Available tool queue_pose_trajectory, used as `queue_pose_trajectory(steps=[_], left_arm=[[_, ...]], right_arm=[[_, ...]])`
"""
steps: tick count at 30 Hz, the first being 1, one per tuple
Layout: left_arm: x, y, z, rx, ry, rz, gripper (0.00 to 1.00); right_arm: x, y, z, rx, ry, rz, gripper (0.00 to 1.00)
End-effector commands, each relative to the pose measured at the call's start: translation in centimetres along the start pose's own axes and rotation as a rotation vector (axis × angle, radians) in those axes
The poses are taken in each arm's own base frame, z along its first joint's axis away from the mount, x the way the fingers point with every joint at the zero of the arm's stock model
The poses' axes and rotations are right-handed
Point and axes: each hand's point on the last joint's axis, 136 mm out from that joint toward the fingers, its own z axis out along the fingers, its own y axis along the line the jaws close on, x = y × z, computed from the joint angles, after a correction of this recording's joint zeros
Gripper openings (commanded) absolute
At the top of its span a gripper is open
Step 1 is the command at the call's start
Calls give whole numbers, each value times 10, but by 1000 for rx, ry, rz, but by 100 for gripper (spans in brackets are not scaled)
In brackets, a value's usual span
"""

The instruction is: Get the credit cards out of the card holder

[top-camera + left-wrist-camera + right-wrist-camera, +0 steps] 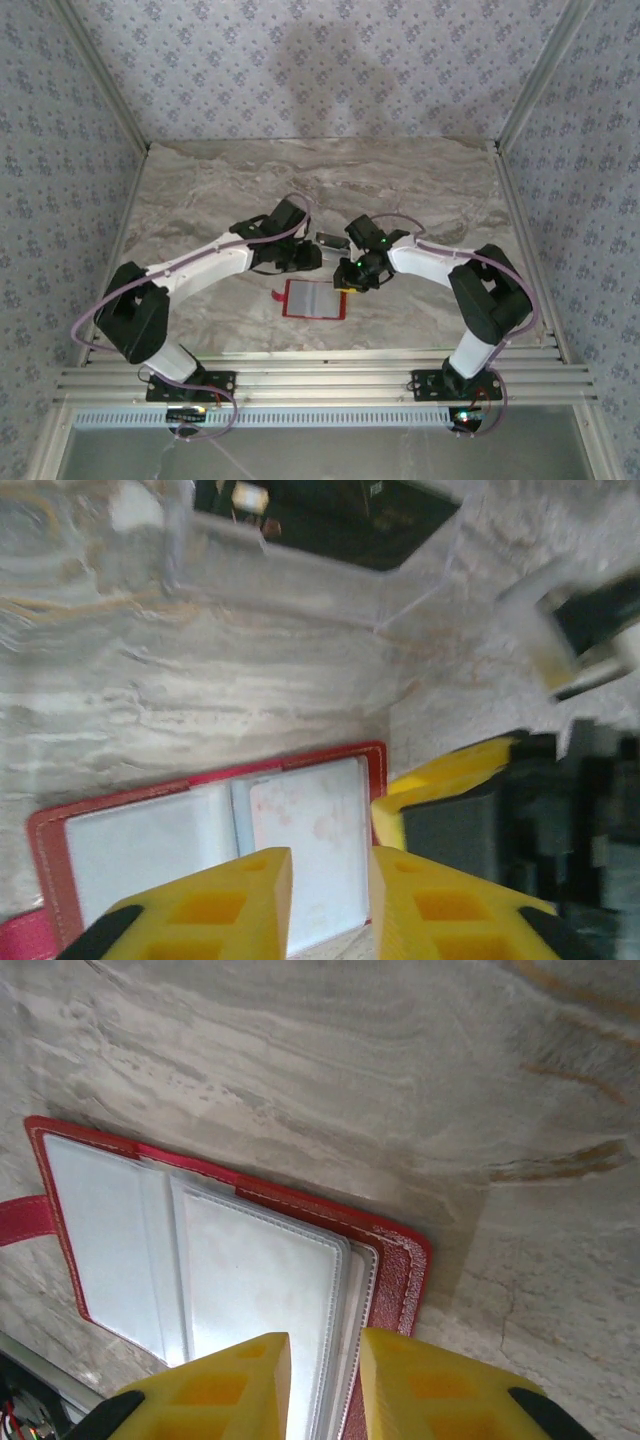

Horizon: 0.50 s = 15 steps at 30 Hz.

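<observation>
The card holder is red, silvery inside; the table grey-veined marble.

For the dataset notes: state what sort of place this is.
Probably a staged robot test booth, not a lived-in room: blue-grey floral patterned wall panels enclose a grey marble-look tabletop on three sides, and grooved aluminium rails run along its near edge.

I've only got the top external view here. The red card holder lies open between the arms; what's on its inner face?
Observer: The right wrist view shows clear plastic sleeves stacked inside the card holder.
Reviewer: Where's the right gripper?
Observer: The right gripper sits over the sleeves' edge, jaws narrowly apart; a pinch can't be confirmed.
Reviewer: And the left?
Observer: The left gripper hovers over a pale pinkish page, jaws also narrowly apart.
</observation>
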Motion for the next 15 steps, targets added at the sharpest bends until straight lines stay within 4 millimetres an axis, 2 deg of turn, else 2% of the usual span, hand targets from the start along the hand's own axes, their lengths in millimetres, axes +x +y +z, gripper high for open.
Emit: queue_pose_trajectory(steps=[1,6,15], left_arm=[[17,-7,14,54,54,-59,21],[27,-9,26,63,79,-77,16],[36,-4,34,33,109,-75,13]], right_arm=[[3,-7,-2,15,7,24,22],[6,-11,9,16,34,26,14],[7,-24,22,52,49,37,10]])
